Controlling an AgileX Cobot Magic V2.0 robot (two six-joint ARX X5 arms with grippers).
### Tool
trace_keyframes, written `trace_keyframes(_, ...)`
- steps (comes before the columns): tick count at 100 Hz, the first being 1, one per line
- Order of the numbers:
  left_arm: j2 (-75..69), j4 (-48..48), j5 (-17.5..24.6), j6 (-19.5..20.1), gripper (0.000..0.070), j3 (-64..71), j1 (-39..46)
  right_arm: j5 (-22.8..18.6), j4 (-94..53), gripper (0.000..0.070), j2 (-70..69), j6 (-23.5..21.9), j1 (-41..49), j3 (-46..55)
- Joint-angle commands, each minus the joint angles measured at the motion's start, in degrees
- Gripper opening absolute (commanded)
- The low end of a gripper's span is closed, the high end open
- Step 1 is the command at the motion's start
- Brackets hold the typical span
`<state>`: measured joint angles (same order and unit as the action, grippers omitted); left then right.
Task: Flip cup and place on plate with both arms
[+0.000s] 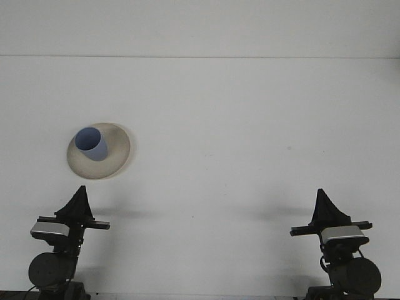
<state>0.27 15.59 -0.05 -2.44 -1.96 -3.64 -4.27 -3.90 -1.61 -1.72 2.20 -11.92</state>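
Observation:
A blue cup [92, 145] stands mouth-up on a cream plate [117, 152] at the left of the white table, sitting towards the plate's left side. My left gripper [80, 190] rests low at the front left, short of the plate, fingers drawn together into a point and holding nothing. At the front right my right gripper [322, 194] is also shut and empty, far from the cup and plate.
The white table [237, 137] stretches to a far edge along the top of the view, where it meets a pale wall. Both arm bases sit at the table's near edge.

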Motion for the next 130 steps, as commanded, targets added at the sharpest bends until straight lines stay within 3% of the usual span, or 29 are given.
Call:
trace_keyframes(1, -0.1, 0.5, -0.2, 0.4, 0.0011, 1.2, 0.0, 0.3, 1.7, 0.0, 1.7, 0.4, -0.1, 1.9)
trace_keyframes(38, -0.1, 0.4, -0.1, 0.4, 0.0011, 1.2, 0.0, 1.3, 12.9, 0.0, 1.5, 0.2, -1.1, 11.2)
trace_keyframes(130, -0.1, 0.4, -0.1, 0.4, 0.0011, 1.2, 0.0, 1.3, 12.9, 0.0, 1.5, 0.3, -1.1, 11.2)
